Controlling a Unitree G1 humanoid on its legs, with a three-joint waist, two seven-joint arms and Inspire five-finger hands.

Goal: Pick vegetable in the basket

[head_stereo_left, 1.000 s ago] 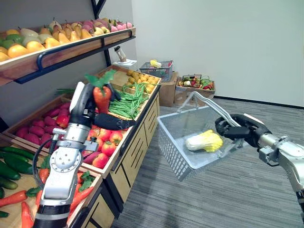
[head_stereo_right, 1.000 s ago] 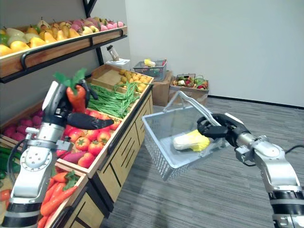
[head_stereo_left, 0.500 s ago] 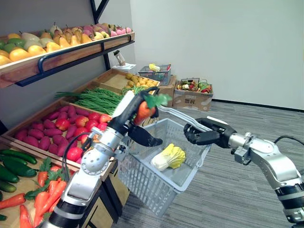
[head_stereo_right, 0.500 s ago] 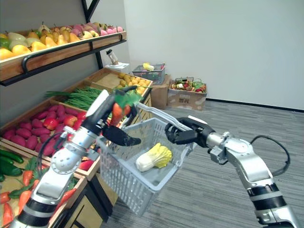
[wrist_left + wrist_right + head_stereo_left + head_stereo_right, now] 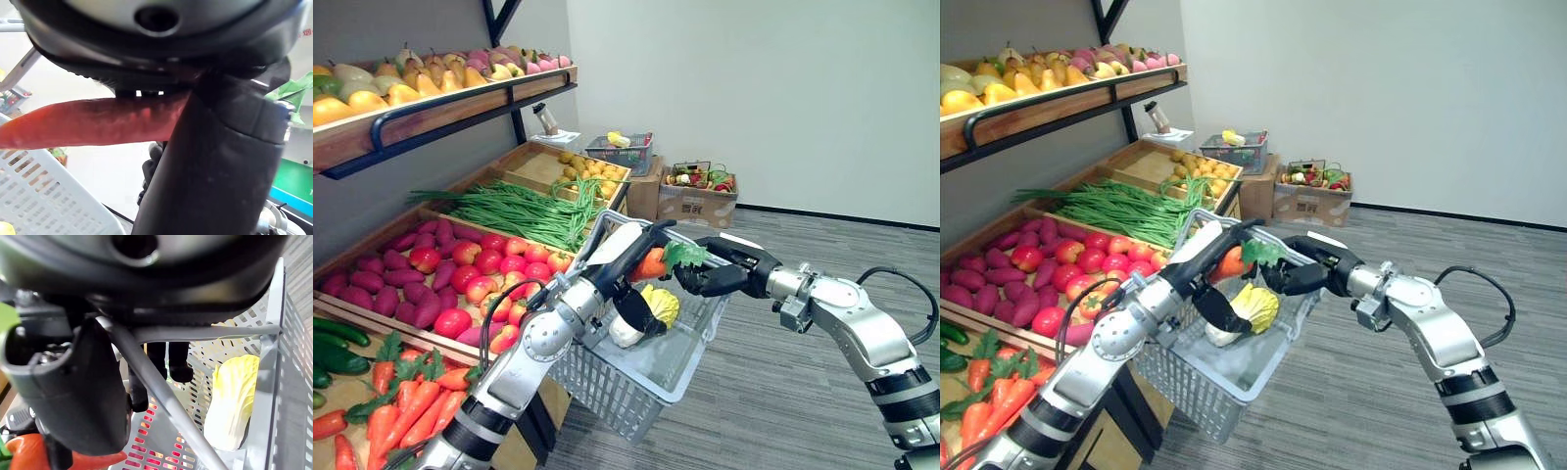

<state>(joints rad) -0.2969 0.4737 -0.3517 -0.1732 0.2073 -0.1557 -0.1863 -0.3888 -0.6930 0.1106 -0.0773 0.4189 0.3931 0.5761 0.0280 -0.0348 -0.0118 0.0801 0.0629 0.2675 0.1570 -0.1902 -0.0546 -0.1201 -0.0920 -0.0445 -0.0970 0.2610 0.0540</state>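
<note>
Carrot: the orange carrot [image 5: 651, 264] with green leaves is over the open top of the basket [image 5: 607, 377], above what lies inside, and is not yet put in.
Left robot hand: the left robot hand [image 5: 628, 257] has its fingers and thumb closed round the carrot's body. The left wrist view shows the carrot lying across under the palm. The leafy end is free and points toward the other hand.
Basket: it hangs in the air just beside the display stand [image 5: 460, 338], a little tilted. I think it is held near so that the carrot has only a short way to fall.
Right robot hand: the right robot hand [image 5: 724, 276] is closed round the grey handle [image 5: 161, 401] and carries the basket by it.
Chinese cabbage: the Chinese cabbage [image 5: 230, 401] lies on the basket's bottom, near one wall, so there is room beside it.
Risk: the leaves are very near the handle. The carrot may catch on it if the fingers open here.
Stand: loose carrots [image 5: 406, 406] and green beans [image 5: 509, 206] lie in its crates.
</note>
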